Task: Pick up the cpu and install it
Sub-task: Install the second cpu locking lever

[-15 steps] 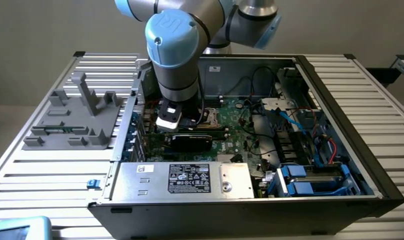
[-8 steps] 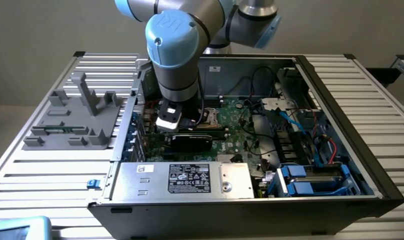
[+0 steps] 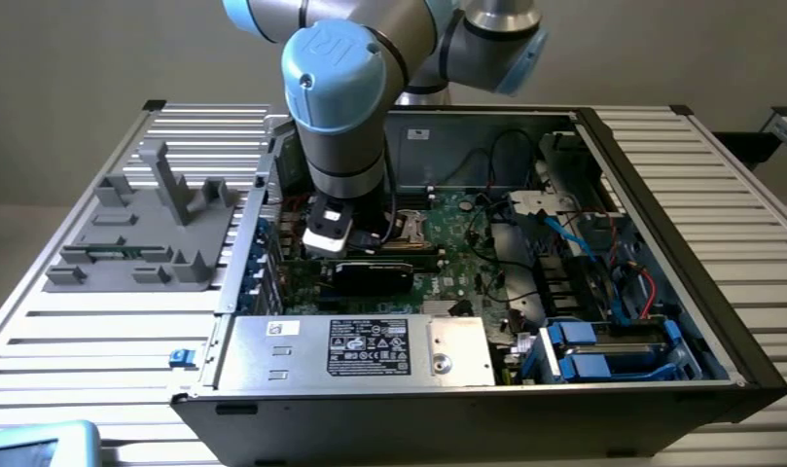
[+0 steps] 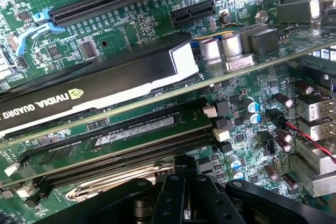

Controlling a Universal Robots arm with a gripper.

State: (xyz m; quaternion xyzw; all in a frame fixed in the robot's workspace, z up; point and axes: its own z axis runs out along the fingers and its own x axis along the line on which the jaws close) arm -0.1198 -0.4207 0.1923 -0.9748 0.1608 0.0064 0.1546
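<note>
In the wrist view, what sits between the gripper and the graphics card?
A memory stick in its slot runs across the motherboard between the gripper and the graphics card, in the wrist view.

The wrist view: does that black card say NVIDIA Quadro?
Yes, the graphics card carries the words NVIDIA QUADRO in white beside a green logo.

My arm is silver-grey tube with pale blue caps on the joints; my wrist carries a white block, and my gripper is matte black.
</note>
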